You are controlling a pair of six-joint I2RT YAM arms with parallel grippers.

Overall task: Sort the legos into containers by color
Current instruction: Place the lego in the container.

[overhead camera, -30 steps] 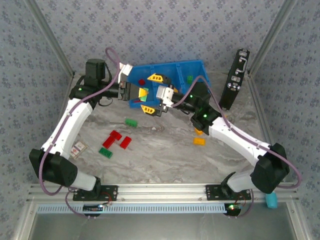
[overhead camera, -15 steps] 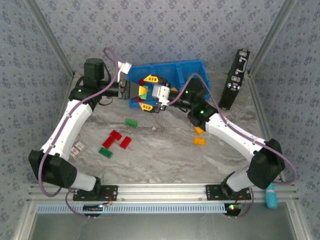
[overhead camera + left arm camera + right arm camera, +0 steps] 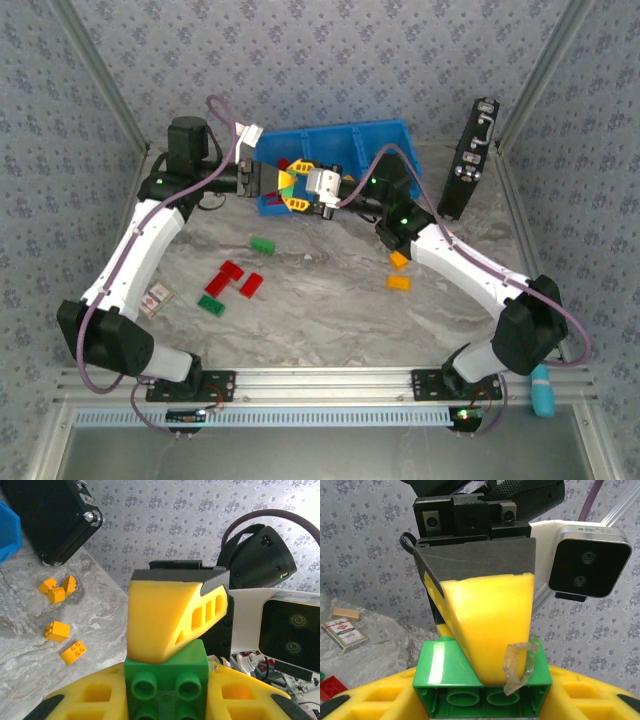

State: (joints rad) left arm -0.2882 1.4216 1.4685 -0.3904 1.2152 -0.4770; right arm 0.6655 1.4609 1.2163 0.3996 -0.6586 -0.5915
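Spreading beneath everything is the grey marbled bench [image 3: 330, 310]; at its far side lies the bright blue rectangular plastic bin [image 3: 375, 138] with low walls and dividers, and just right of it stands a black upright case [image 3: 470, 160]; the two white arms come in from either side and meet at the bin's left end; there the left hand [image 3: 283, 183] is clamped on a small green plastic lego brick [image 3: 166, 672], held up off the bench with yellow fingers tight on two of its sides; the right hand [image 3: 300, 187] faces it, its own yellow fingers still closing around the brick's other sides, so only the left hand grips the brick so far; a small printed card pack [image 3: 158, 298] lies beside the left arm; near it on the bench are two red bricks [image 3: 226, 277] and two more green bricks [image 3: 263, 244]; several orange-yellow bricks [image 3: 398, 282] lie below the right arm, well apart from the red ones.
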